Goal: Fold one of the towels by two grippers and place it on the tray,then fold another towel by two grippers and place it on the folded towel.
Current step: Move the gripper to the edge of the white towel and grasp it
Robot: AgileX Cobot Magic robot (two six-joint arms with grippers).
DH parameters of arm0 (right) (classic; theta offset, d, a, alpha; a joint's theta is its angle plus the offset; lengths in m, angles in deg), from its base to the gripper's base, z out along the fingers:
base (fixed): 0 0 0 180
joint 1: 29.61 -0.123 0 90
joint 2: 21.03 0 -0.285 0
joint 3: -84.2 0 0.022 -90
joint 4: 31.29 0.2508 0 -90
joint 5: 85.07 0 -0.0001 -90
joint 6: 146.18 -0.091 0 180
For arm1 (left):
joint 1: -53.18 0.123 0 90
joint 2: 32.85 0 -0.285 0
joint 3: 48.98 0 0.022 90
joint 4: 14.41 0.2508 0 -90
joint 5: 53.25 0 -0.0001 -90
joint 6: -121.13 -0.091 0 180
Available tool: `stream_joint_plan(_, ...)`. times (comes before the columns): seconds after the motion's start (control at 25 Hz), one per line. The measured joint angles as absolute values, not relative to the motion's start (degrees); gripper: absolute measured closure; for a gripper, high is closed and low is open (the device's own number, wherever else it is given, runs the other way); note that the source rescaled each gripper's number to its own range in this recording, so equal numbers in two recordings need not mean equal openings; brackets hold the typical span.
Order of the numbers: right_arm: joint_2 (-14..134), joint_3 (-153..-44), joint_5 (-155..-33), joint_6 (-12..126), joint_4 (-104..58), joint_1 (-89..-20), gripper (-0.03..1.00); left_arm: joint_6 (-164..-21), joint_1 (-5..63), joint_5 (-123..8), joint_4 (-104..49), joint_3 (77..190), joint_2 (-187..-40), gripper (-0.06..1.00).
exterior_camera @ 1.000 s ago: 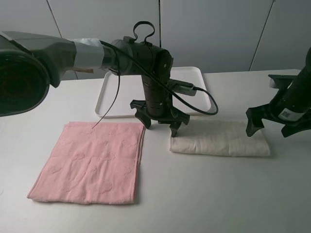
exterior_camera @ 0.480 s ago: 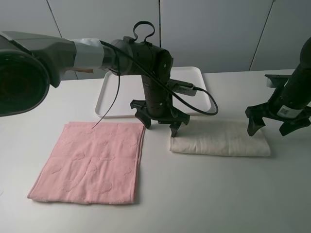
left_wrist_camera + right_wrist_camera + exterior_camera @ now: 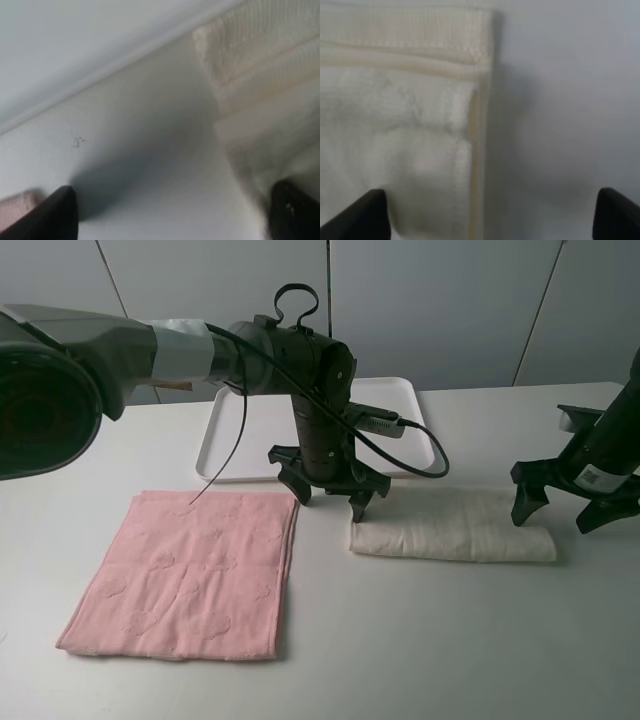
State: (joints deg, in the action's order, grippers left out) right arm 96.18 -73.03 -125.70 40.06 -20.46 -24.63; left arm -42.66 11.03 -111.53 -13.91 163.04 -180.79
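A cream towel (image 3: 455,527), folded into a long strip, lies on the table right of centre. A pink towel (image 3: 190,572) lies flat at the left. A white tray (image 3: 236,440) stands behind them. My left gripper (image 3: 328,492) is open at the cream towel's left end, one finger by its far corner; the wrist view shows mostly bare table between the fingertips (image 3: 52,212). My right gripper (image 3: 562,512) is open, low over the towel's right end; the wrist view shows that end (image 3: 410,120) and bare table beside it.
The white table (image 3: 420,640) carries nothing else. A black cable (image 3: 400,440) from the left arm hangs over the tray's right part. A grey wall stands behind the table.
My right gripper has swung and come lower at the cream towel's right end. The left gripper and both towels have not moved.
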Motion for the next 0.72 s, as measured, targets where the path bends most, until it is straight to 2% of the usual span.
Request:
stream_joint_plan(0.16,96.3,-73.0,-125.7,40.7,-18.8,-24.6,0.1,-43.5,11.0,-111.3,-13.9,163.0,-180.8,-0.04)
stream_joint_plan(0.4,96.4,-73.1,-125.0,40.6,-21.0,-28.7,0.17,-43.7,11.0,-111.3,-14.0,163.0,-180.8,-0.04)
stream_joint_plan(0.72,98.6,-73.2,-124.6,36.0,-26.1,-29.6,0.18,-43.8,11.0,-111.2,-14.0,163.0,-180.8,-0.04)
